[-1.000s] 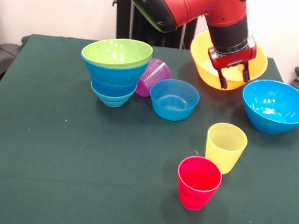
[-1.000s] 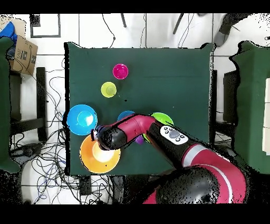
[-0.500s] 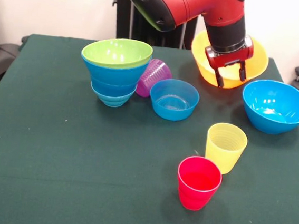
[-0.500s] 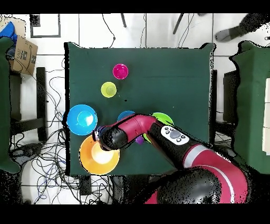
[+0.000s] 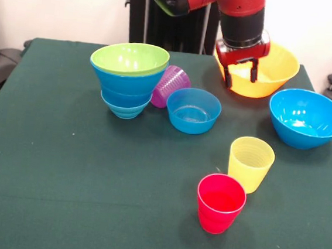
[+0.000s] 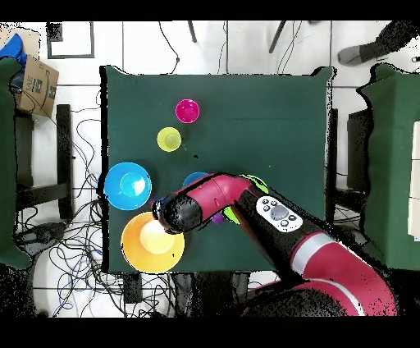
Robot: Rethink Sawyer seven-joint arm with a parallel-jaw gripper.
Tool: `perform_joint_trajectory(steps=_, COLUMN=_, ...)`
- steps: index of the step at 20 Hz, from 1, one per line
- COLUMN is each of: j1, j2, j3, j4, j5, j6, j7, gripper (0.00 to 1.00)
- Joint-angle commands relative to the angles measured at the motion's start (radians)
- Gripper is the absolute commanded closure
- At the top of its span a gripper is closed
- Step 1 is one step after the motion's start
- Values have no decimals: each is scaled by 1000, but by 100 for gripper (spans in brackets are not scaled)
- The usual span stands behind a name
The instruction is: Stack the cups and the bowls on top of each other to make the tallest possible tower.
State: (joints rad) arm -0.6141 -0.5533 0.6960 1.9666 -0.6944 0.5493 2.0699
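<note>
Bowls and cups are only partly gathered. The tower (image 5: 128,80) so far is a nested pile with small blue bowls lowest, a larger blue one above and the lime green bowl (image 5: 130,57) on top; it stands on the bench (image 5: 61,179) well off to one side of the end effector (image 5: 240,71).

The end effector has its two fingers spread over the near rim of the very large yellow bowl (image 5: 271,73). From the front view the rim appears to lie between the fingers, though I cannot say for sure that they have closed on it; the bowl sits level on the bench. So the step in hand reads as taking up the yellow bowl.

Just beyond the bowl on the side away from the tower sits the large blue bowl (image 5: 306,117). Between the end effector and the tower are a small blue bowl (image 5: 193,110) and a purple cup (image 5: 171,85) on its side, leaning against the pile. A yellow cup (image 5: 250,164) and a red cup (image 5: 220,203) stand upright, well apart from the end effector.

Next, the grip on the rim needs to be firm before carrying the yellow bowl over and lowering it squarely into the green one.
</note>
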Motion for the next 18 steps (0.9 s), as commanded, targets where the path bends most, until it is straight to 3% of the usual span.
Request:
perform_joint_trajectory(steps=1, j1=12, j2=-71, j3=-15, j4=30, j5=-8, j6=163, j7=-153, gripper=0)
perform_joint_trajectory(steps=6, j1=-45, j2=-6, j3=90, j4=58, j5=-20, j6=159, j7=-291, gripper=0)
perform_joint_trajectory(steps=11, j1=-143, j2=57, j3=220, j4=113, j5=-5, j6=181, j7=-414, gripper=0)
perform_joint_trajectory(steps=18, j1=-223, j2=128, j3=292, j4=112, j5=-55, j6=273, j7=-610, gripper=0)
